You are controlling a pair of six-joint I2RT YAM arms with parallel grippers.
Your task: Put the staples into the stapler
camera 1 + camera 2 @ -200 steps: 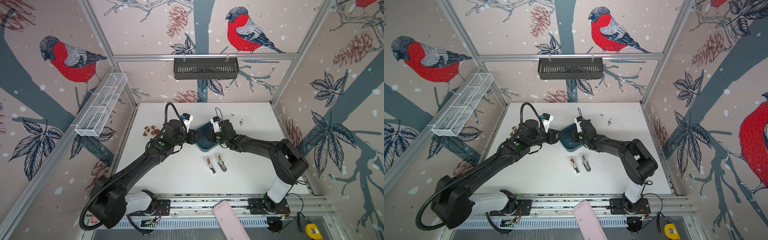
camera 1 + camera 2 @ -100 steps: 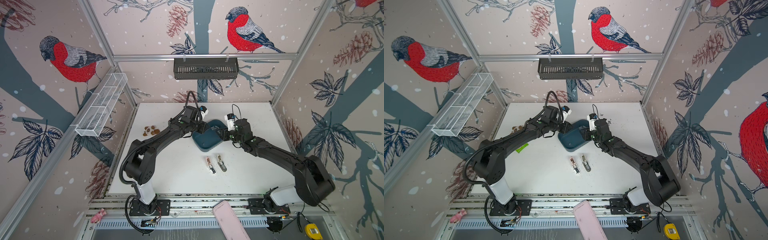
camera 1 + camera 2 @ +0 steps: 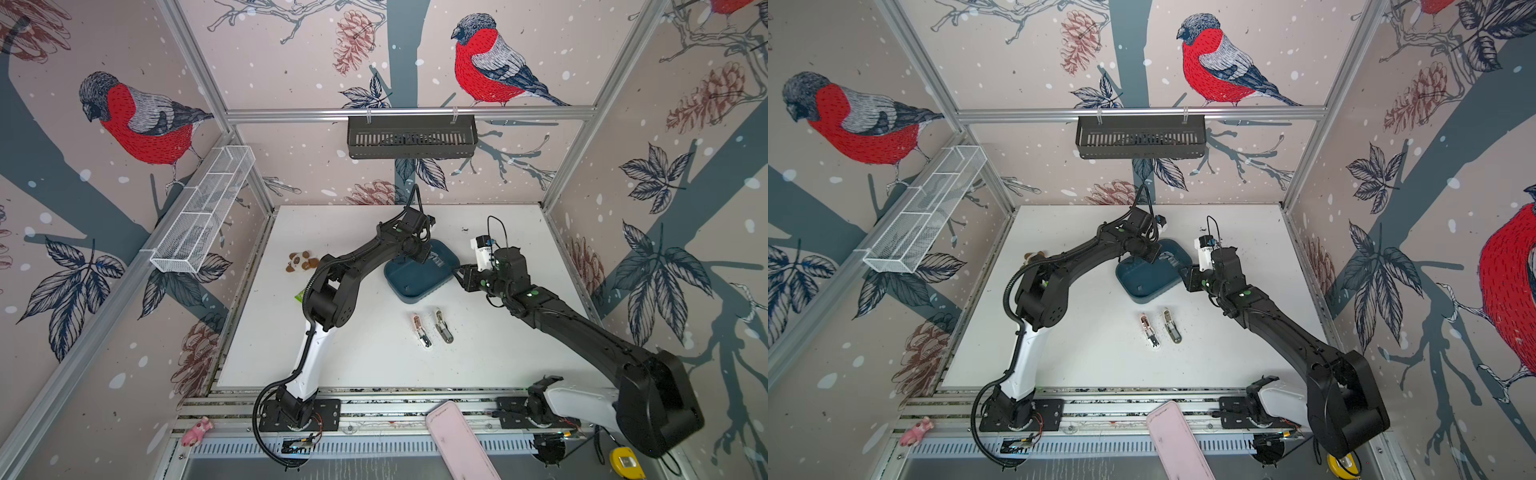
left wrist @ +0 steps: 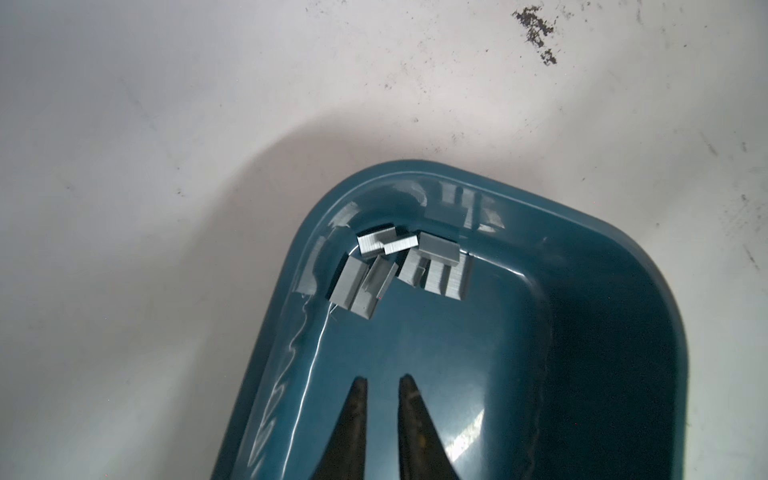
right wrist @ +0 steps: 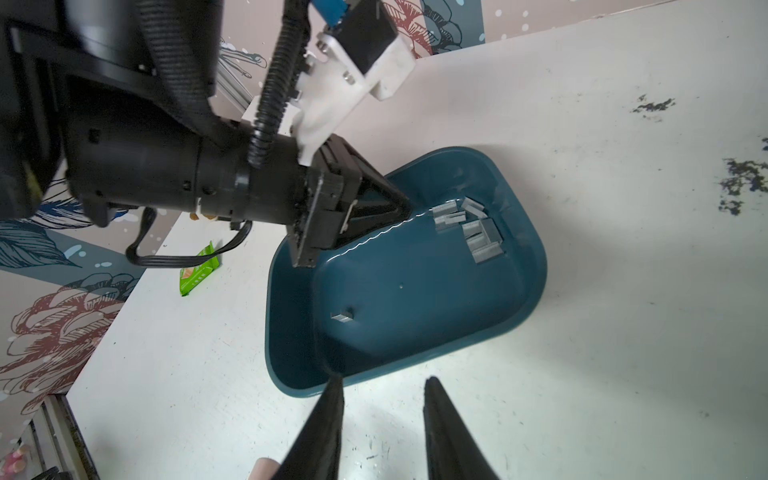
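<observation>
Several silvery staples (image 4: 399,266) lie heaped in a corner of the blue tray (image 4: 457,353), and in both top views they show at its far side (image 3: 435,259) (image 3: 1168,258). One more staple strip (image 5: 341,316) lies alone on the tray floor. My left gripper (image 4: 383,378) hangs over the tray short of the heap, its jaws a narrow gap apart with nothing between. My right gripper (image 5: 385,380) stands open and empty over the table beside the tray's rim. Two mini staplers (image 3: 420,330) (image 3: 443,325) lie side by side nearer the front.
A small brown and white toy (image 3: 301,262) and a green packet (image 3: 300,296) lie left of the left arm. A pink flat object (image 3: 457,440) sticks up at the front rail. A black basket (image 3: 411,137) hangs on the back wall and a white mesh rack (image 3: 203,208) on the left wall.
My left gripper has moved farther back over the tray toward the staples, and its jaws have narrowed. My right gripper has drawn back to the right, off the tray.
</observation>
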